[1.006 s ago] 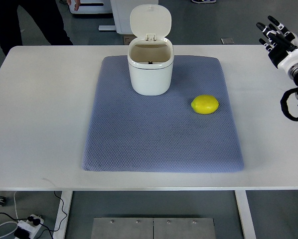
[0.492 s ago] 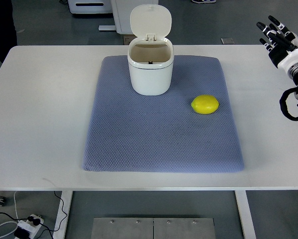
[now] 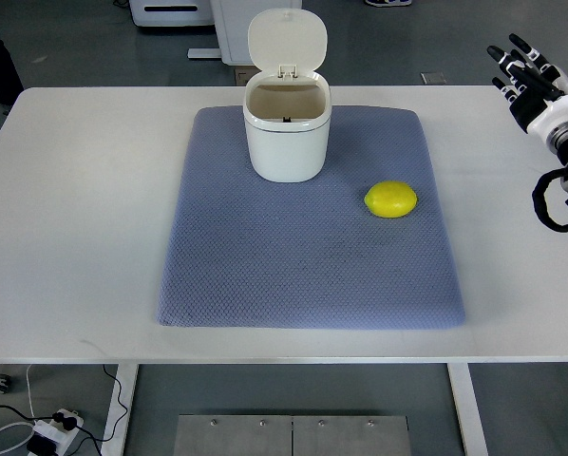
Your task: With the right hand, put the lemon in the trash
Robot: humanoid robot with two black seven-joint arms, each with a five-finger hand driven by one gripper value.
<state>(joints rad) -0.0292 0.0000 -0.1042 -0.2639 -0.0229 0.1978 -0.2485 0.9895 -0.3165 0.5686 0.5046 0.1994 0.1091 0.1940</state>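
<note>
We have not started yet. Our right hand (image 3: 529,74) is open and holds nothing. The lemon (image 3: 390,199) lies well away from it, the trash can (image 3: 286,125) farther still, lid up.

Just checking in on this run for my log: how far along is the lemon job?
Barely begun. Done: the bin stands on the mat with its lid flipped up, so it is ready to receive. In hand: nothing; the right robot hand hangs open at the table's far right edge, well clear of the lemon. Left: reach the lemon, grasp it, carry it to the bin and drop it in.
</note>
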